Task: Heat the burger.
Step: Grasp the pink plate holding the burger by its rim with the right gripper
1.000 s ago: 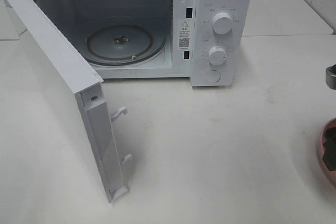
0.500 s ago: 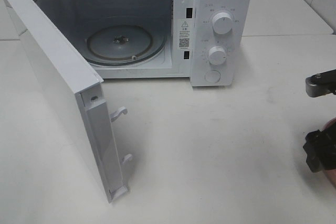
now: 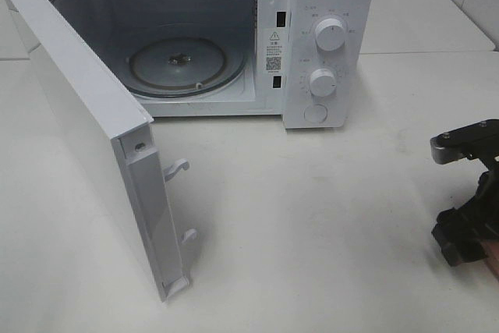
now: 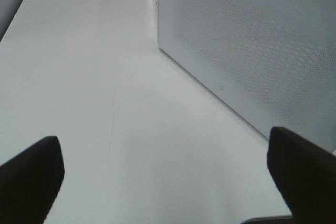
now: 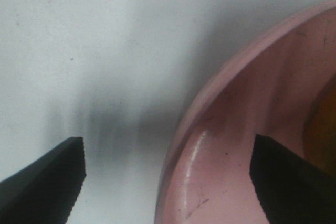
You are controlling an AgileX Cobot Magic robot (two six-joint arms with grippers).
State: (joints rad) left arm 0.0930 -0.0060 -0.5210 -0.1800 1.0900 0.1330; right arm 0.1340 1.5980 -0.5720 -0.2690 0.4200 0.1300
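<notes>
Straddling the plate [image 5: 231, 129] rim, the right tool [image 5: 168, 148] stands wide; the burger [image 5: 325, 129] sits on that plate, barely in view. A shallow pinch could slip and tilt the plate, sliding the burger off. The left tool [image 4: 165, 166] gapes, empty.

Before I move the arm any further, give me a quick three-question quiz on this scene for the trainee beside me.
1. True or false: the microwave door stands open.
2. What lies on the glass turntable? A) a bowl B) a mug C) nothing
3. Which tool's open jaws straddle the rim of the pink plate?

Key: 1 true; 2 C; 3 the right tool, with one finger over the table and the other over the plate.
</notes>
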